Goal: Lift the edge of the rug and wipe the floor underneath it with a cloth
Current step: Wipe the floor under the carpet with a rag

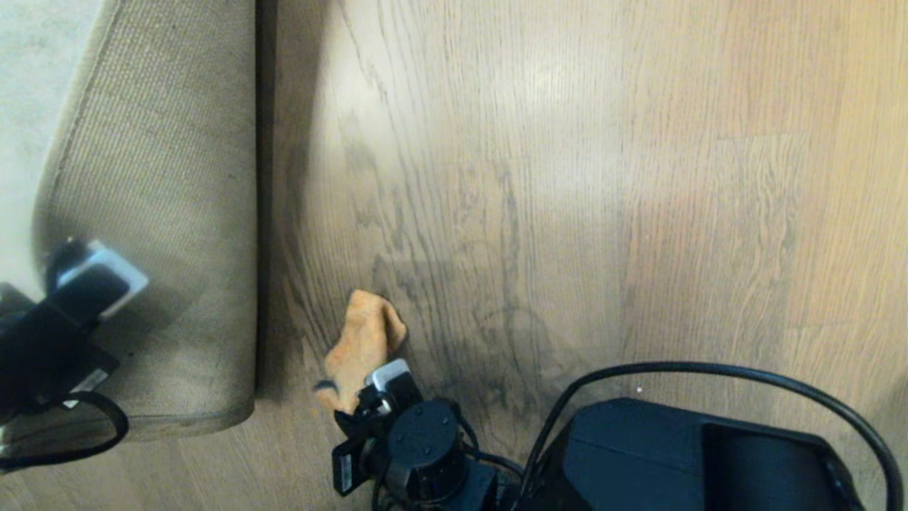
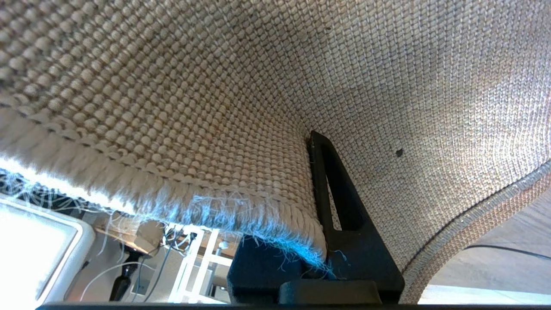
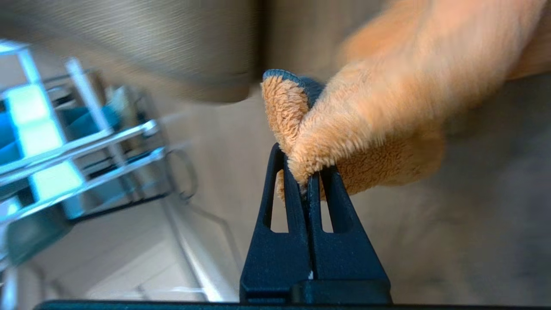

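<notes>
- Two grips carry the risk: the left gripper (image 2: 318, 254) is clamped on the rug edge (image 2: 241, 215), folded backing-up; a slip drops it onto the floor (image 1: 567, 177).
- The right gripper (image 3: 308, 181), beside that fold, pinches only a corner of the cloth (image 3: 387, 112), which could pull free.

Head camera looks steeply down from above onto the floor (image 1: 567, 177), with the folded-back rug edge (image 1: 163, 213) at the view's left and both arms entering from the near side. Left wrist camera sits very close behind the left gripper (image 2: 316, 202), facing the woven rug backing (image 2: 387, 86), which fills most of that view; a strip of floor shows at one corner. Right wrist camera sits just behind the right gripper (image 3: 308, 176), close on the cloth (image 3: 387, 120), facing along the floor toward the rug. All three views share the turned-up rug; head and right wrist views share the cloth.
</notes>
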{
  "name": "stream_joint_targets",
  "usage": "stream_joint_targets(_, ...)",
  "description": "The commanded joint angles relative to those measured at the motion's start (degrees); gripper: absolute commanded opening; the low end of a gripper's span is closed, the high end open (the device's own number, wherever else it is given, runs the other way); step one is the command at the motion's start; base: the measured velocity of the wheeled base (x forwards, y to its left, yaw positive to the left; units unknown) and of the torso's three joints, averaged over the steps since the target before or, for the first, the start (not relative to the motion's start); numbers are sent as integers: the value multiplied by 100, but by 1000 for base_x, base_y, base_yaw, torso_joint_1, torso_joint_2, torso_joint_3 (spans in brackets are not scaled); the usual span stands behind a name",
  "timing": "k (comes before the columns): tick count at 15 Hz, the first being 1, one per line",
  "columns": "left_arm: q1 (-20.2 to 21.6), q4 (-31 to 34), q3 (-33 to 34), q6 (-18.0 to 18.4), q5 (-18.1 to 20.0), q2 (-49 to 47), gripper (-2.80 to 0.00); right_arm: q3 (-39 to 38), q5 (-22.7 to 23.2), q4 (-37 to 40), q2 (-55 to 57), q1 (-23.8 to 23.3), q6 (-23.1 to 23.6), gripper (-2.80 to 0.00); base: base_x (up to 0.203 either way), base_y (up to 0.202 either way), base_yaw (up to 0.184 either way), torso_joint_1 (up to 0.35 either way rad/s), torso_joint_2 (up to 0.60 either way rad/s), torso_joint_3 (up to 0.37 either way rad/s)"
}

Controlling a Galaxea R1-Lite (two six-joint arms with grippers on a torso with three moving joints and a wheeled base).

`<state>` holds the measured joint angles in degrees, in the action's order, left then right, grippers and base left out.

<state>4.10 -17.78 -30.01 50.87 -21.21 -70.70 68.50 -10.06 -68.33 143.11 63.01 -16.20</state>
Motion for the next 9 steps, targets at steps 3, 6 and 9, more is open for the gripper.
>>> stream_joint_targets(3, -5, 2, 48, 28, -15, 12, -280, -202, -12, -65, -147, -496, 32, -280, 0, 0, 0, 0, 0, 0)
stream_joint_targets(6, -5, 2, 48, 28, -15, 12, -280, -585, 15, -311, -332, -962, 265, -280, 0, 0, 0, 0, 0, 0)
stream_joint_targets(9, -5, -5, 48, 28, -15, 21, -280, -1185, 55, -432, -793, -1454, 377, -280, 0, 0, 0, 0, 0, 0)
